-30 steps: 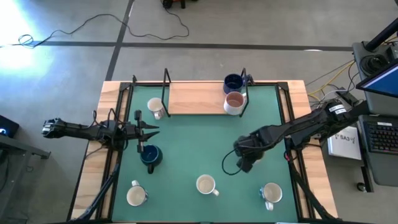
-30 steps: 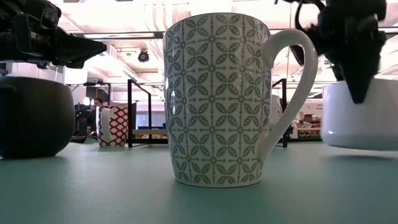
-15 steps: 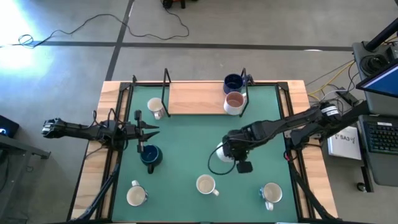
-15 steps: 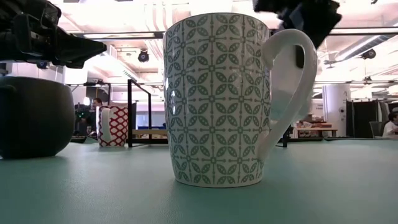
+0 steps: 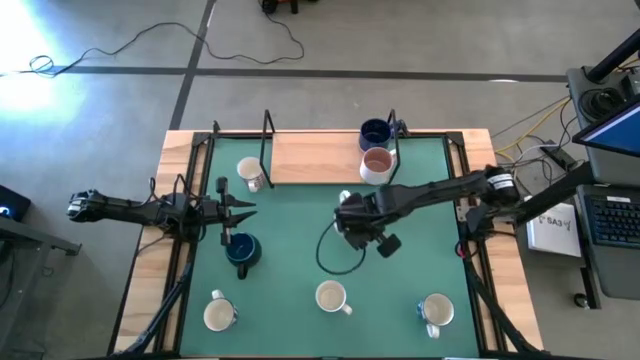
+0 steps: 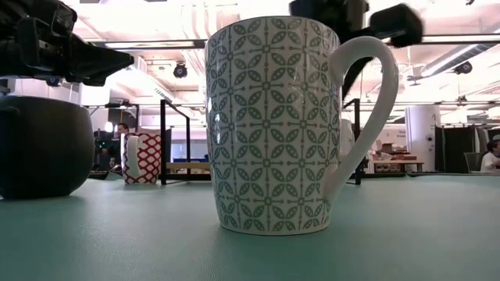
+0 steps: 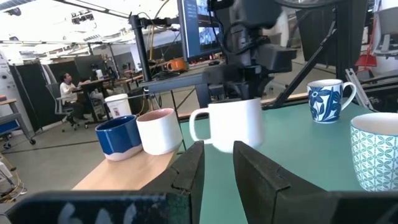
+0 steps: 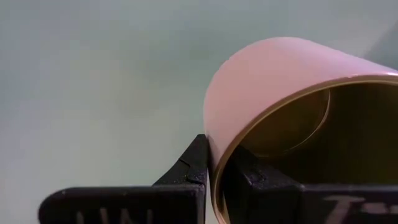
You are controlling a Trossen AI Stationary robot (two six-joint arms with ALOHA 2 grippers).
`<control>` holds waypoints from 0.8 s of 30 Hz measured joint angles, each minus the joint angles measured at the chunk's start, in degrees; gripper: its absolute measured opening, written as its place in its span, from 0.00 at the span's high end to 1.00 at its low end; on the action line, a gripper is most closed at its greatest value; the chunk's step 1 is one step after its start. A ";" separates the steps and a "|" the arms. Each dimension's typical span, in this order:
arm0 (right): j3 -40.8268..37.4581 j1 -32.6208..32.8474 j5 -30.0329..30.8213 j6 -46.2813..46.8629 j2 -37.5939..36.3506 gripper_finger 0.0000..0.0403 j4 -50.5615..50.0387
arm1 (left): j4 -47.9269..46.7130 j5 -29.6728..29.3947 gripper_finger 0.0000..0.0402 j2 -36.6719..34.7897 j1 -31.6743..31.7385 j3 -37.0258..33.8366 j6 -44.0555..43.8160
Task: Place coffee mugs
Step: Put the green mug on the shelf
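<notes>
The right end effector [image 5: 352, 218] hangs over the middle of the green surface [image 5: 300, 215], its fingers [image 8: 198, 163] pinched on the rim of a white mug [image 7: 235, 124], one finger inside and one outside; the mug is lifted clear of the mat. Near the far right corner, a dark blue mug [image 5: 374, 132] and a pink-lined mug [image 5: 377, 165] stand touching at the right end of a wooden board [image 5: 312, 158], close beyond the carried mug. A small patterned mug [image 5: 250, 173] stands just off the board's left end.

The left end effector [image 5: 240, 213] waits at the left edge, fingers parted and empty, beside another dark blue mug [image 5: 242, 250]. Along the near edge stand three more: a white mug [image 5: 219, 314], a leaf-patterned mug [image 5: 331, 297] and a blue-flowered mug [image 5: 436, 311].
</notes>
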 joint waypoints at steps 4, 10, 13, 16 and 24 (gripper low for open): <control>1.59 -3.23 0.14 -4.75 0.57 0.97 -0.47 | 0.00 0.01 0.83 0.00 0.00 0.00 -0.01; 2.93 -9.12 -0.20 -8.83 0.18 0.97 -0.65 | 0.00 0.00 0.83 0.00 0.01 0.00 0.00; 3.75 -11.73 0.06 -11.38 0.37 0.97 -0.46 | 0.00 0.01 0.83 0.04 0.01 -0.01 -0.01; 3.83 -13.95 -0.15 -15.27 0.60 0.97 -0.20 | 0.00 0.02 0.83 0.04 0.01 -0.01 -0.01; 3.83 -18.98 0.29 -17.49 0.62 0.97 3.41 | 0.00 0.00 0.83 0.04 0.02 -0.01 0.01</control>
